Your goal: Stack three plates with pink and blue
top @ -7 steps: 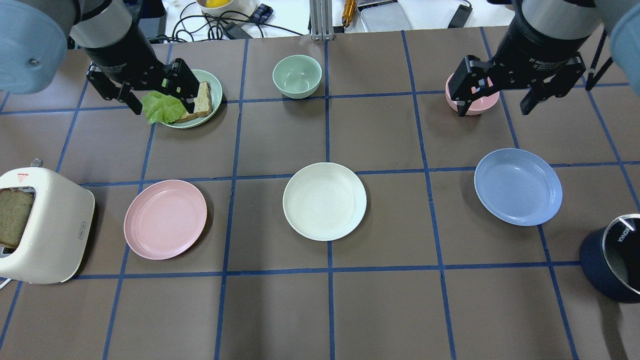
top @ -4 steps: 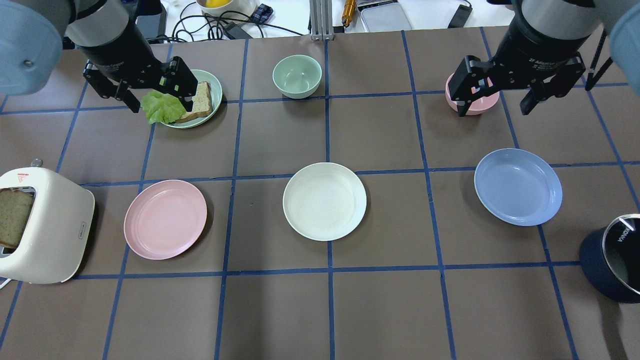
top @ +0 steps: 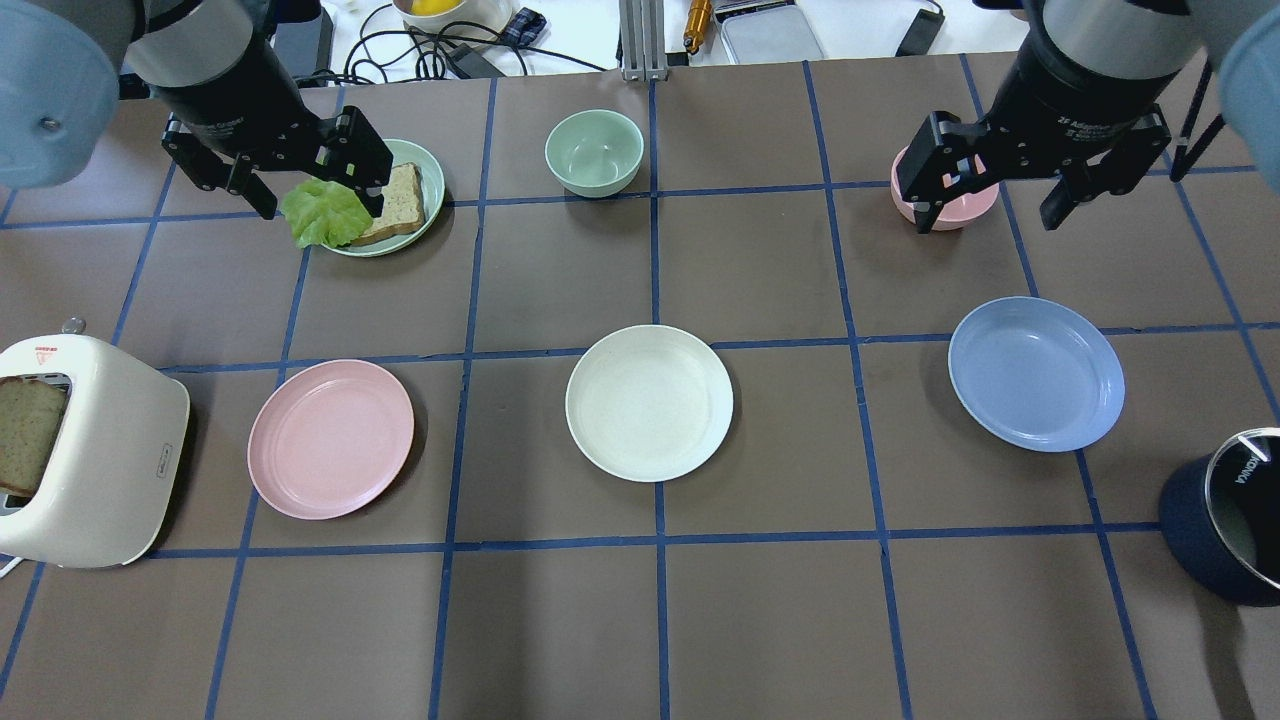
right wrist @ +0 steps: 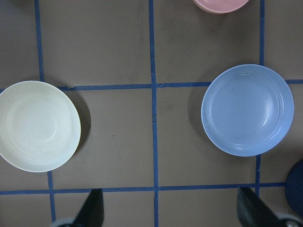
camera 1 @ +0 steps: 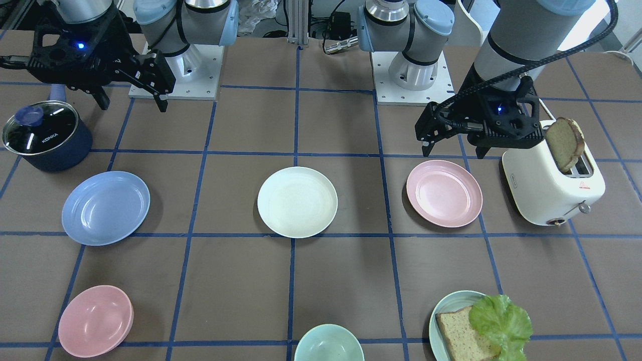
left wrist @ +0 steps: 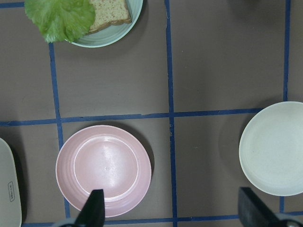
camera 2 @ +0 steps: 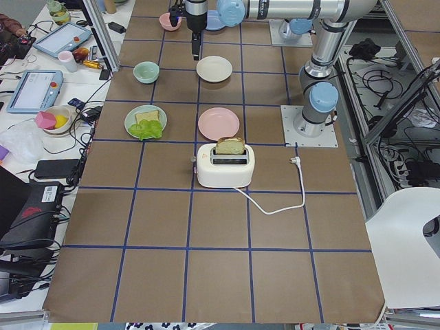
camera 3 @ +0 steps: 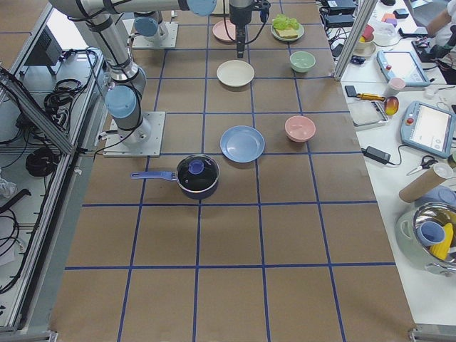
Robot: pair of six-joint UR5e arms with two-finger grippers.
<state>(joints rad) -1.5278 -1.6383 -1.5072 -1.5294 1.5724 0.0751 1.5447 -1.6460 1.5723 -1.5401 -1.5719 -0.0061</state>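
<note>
Pink plate (top: 330, 438), white plate (top: 649, 402), blue plate (top: 1035, 372) lie separate; we see left gripper (top: 322, 205), right gripper (top: 987, 220) jaws apart.

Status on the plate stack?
Left gripper and right gripper open, empty, aloft. Pink plate, white plate, blue plate apart, unstacked. Toaster flanks pink, pot flanks blue.

You are looking at a left arm (camera 1: 521, 30) and a right arm (camera 1: 80, 7), both showing silver-grey tubes and pale blue joint caps (camera 1: 434, 15). A blue light (camera 1: 499, 108) is glowing just above the black left gripper (camera 1: 453, 146), with a black cable (camera 1: 567, 52) trailing behind it. White lettering (top: 1090, 118) is showing just above the black right gripper (top: 988, 212).
</note>
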